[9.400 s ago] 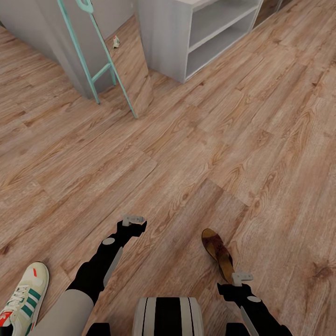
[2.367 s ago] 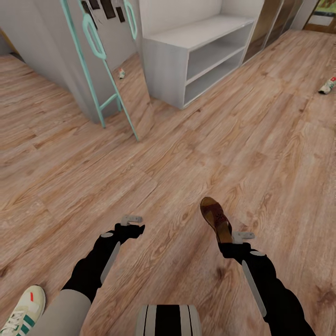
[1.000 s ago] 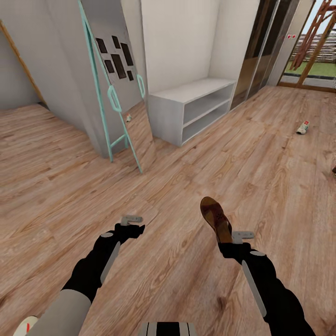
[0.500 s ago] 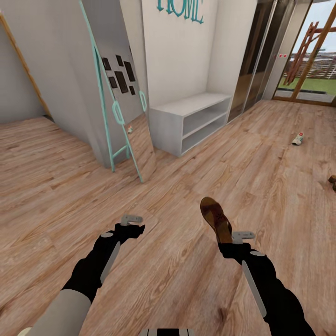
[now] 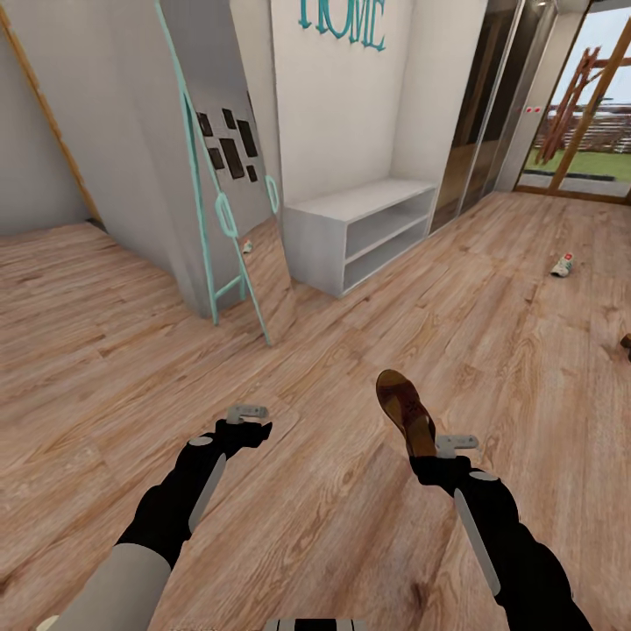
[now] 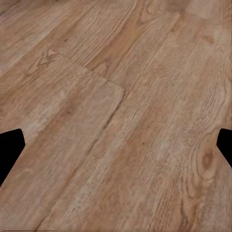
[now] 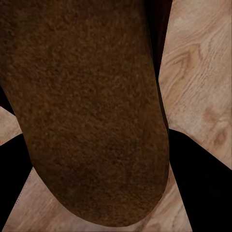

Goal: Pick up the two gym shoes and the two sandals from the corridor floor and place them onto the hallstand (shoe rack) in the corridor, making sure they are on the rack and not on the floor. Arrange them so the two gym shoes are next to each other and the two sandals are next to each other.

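My right gripper (image 5: 427, 452) is shut on the heel end of a dark brown sandal (image 5: 403, 407), held above the corridor floor (image 5: 350, 350); in the right wrist view its brown sole (image 7: 87, 111) sits between the black fingers (image 7: 198, 193). My left gripper (image 5: 250, 424) hangs open and empty over bare planks (image 6: 116, 121). The pale grey hallstand (image 5: 359, 230) stands ahead against the wall. One gym shoe (image 5: 562, 265) lies far off at the right. The other sandal (image 5: 626, 343) peeks in at the right edge. A cream shoe tip (image 5: 46, 623) shows at the bottom left corner.
A tall mirror in a teal frame (image 5: 230, 188) leans against the wall left of the hallstand. Glass doors (image 5: 570, 114) open to the outside at the far right. Teal letters (image 5: 342, 16) hang on the wall above the hallstand.
The head camera has tilted upward, bringing in more wall and the far corridor. Since the oldest frame my right gripper has taken the sandal off the floor. Both arms hold still lately.
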Available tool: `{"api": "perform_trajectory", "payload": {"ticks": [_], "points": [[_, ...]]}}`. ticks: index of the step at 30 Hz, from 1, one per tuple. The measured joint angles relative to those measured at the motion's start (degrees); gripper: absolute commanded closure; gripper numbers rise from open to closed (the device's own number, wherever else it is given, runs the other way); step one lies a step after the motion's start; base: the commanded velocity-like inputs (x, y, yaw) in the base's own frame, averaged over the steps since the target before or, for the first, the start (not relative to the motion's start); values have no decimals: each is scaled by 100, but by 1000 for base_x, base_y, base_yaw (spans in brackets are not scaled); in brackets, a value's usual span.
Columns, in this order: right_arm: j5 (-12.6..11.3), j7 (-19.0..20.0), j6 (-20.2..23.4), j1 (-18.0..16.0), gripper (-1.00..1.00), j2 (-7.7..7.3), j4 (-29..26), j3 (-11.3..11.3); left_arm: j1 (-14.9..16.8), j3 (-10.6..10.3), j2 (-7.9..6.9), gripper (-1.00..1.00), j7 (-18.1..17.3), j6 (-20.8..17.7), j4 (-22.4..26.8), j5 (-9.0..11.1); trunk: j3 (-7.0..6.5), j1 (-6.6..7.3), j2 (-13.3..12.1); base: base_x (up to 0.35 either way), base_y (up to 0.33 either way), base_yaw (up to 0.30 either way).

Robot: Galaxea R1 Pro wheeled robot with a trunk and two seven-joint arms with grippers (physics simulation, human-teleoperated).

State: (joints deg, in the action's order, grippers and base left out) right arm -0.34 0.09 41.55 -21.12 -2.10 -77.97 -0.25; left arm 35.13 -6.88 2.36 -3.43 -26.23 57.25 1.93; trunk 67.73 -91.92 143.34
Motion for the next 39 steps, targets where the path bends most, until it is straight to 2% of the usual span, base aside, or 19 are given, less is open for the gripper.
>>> {"api": "perform_trajectory", "payload": {"ticks": [39], "points": [[2, 3, -2, 1, 100, -1, 2, 1, -1, 10, 0, -100, 0, 7, 2, 0, 0, 0, 0, 0, 10, 293]]}}
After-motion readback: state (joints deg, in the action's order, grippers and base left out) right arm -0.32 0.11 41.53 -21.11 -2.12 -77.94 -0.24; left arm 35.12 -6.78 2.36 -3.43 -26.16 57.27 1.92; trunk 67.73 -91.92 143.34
